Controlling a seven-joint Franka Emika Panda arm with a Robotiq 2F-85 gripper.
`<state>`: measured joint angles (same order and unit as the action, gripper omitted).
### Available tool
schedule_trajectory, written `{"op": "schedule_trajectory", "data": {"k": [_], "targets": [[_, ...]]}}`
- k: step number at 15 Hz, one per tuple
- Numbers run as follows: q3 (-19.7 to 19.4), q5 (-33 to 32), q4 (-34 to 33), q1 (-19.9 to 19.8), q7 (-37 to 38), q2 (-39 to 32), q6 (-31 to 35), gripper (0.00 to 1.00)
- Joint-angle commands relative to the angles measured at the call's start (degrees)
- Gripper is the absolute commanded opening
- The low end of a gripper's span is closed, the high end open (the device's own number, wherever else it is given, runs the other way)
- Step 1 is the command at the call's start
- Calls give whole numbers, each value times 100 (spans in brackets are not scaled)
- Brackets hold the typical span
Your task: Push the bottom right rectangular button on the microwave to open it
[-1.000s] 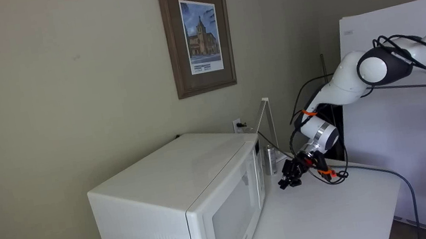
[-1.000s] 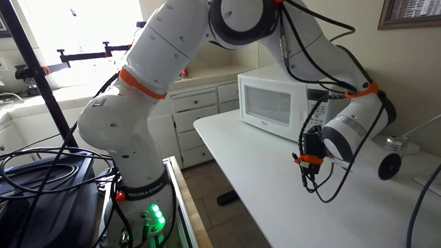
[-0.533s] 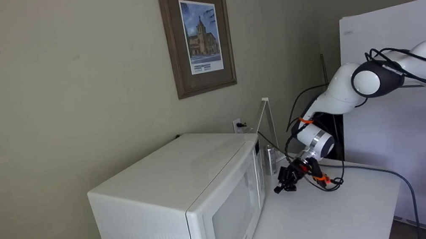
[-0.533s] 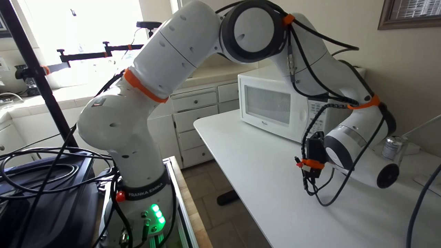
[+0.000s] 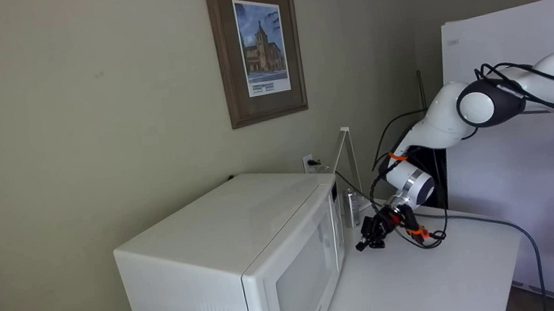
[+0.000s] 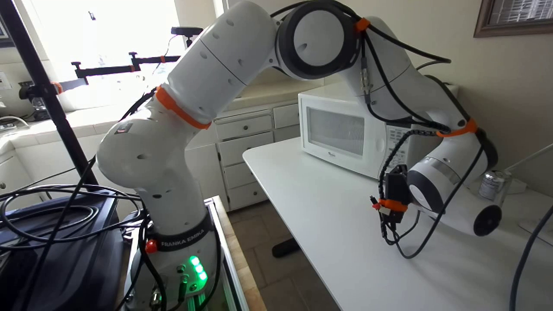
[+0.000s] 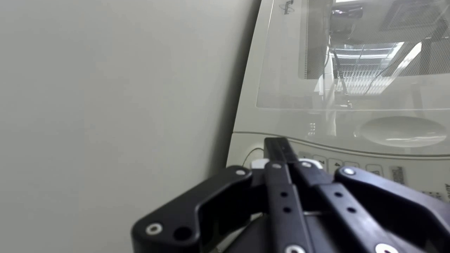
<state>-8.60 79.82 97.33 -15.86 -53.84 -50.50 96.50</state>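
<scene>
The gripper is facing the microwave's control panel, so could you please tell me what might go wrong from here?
The gripper partly covers what looks like the button, so a press might land off target.
Number keys appear just beside the closed fingertips in the wrist view, so sideways drift could press one.
A black cable loops low over the table and might snag during the push.

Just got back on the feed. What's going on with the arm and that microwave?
The robot arm holds its gripper, shut and with nothing seen in it, at the lower end of the control panel of the microwave. In an exterior view a gap shows between gripper and microwave, so it isn't touching. The microwave stands on the table with its door closed; the opening push isn't done yet. I can't clearly make out the button behind the gripper.
</scene>
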Motion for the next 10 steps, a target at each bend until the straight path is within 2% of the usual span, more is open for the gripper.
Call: {"op": "schedule_trajectory", "data": {"k": [1, 10], "targets": [[85, 116, -205, -14, 25, -201, 108, 0], [290, 494, -518, 79, 133, -500, 572, 0]]}}
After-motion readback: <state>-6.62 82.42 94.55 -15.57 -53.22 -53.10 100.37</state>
